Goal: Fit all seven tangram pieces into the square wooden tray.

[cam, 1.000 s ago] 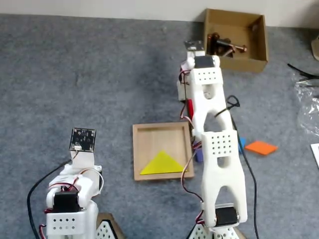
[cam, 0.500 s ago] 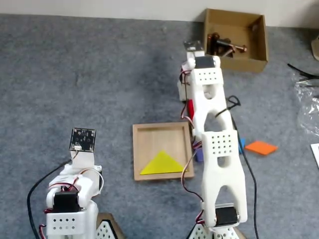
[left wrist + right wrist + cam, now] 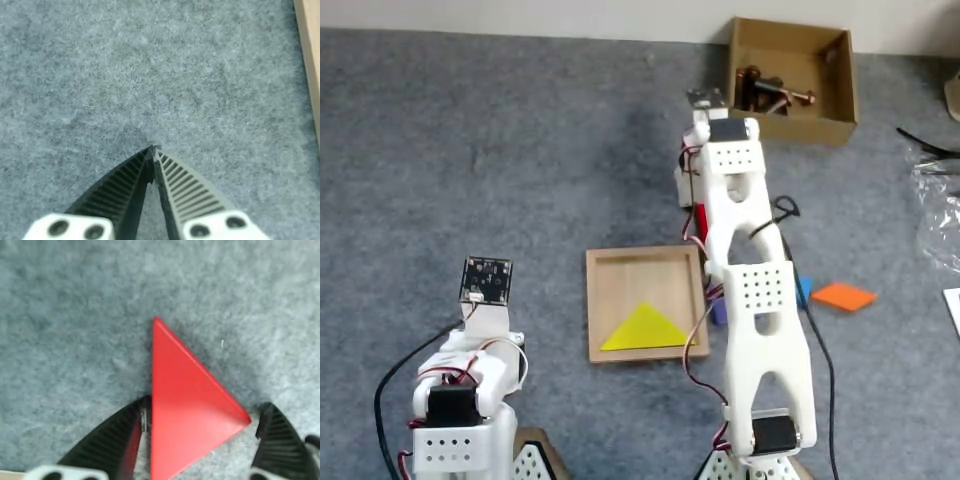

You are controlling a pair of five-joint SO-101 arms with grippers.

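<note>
Right gripper point(image 3: 202, 405) jaws spread wide, one either side of a flat red triangle point(image 3: 185, 405) lying on grey carpet point(image 3: 470, 150) just beyond the tray point(image 3: 592, 300). Left gripper point(image 3: 152, 149) jaws pressed together over carpet. Yellow triangle point(image 3: 645, 328) in tray.

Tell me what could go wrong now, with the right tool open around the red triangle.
The right tool faces a long edge of the red triangle on one side and a sharp corner on the other; on closing, the piece may twist or slip out.
It lies flat on the carpet, so the tool may snag the pile.
The yellow triangle already lies in the tray; the red one might land on it.
</note>
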